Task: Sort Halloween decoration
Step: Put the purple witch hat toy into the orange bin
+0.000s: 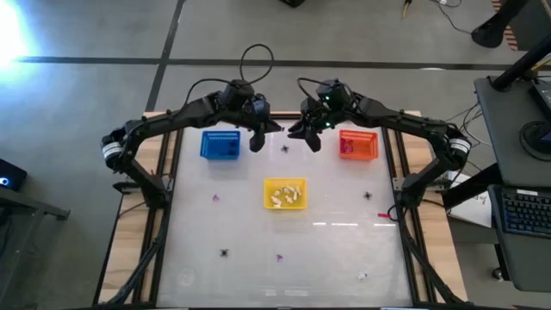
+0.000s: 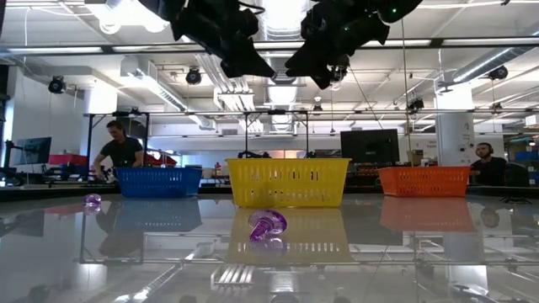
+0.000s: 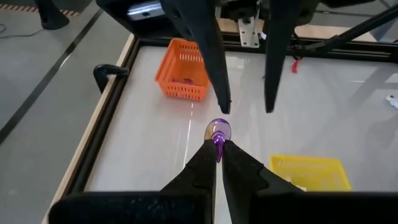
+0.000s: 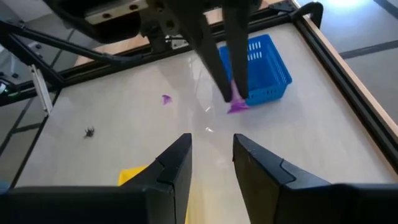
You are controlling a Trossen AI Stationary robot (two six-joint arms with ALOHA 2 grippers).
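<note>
Tabletop: cream trinkets [image 1: 285, 196] in yellow basket [image 1: 284, 206]

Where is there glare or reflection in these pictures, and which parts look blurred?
High view: strong white glare in the upper-left corner. Low view: glossy table mirrors the yellow basket; the near purple trinket looks soft. Left wrist view: a light streak on the table beside the left pincer.

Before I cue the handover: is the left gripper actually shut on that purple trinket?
Shut on it. In the left wrist view the left gripper pinches the purple trinket at its fingertips; the right gripper waits open, facing it.
</note>
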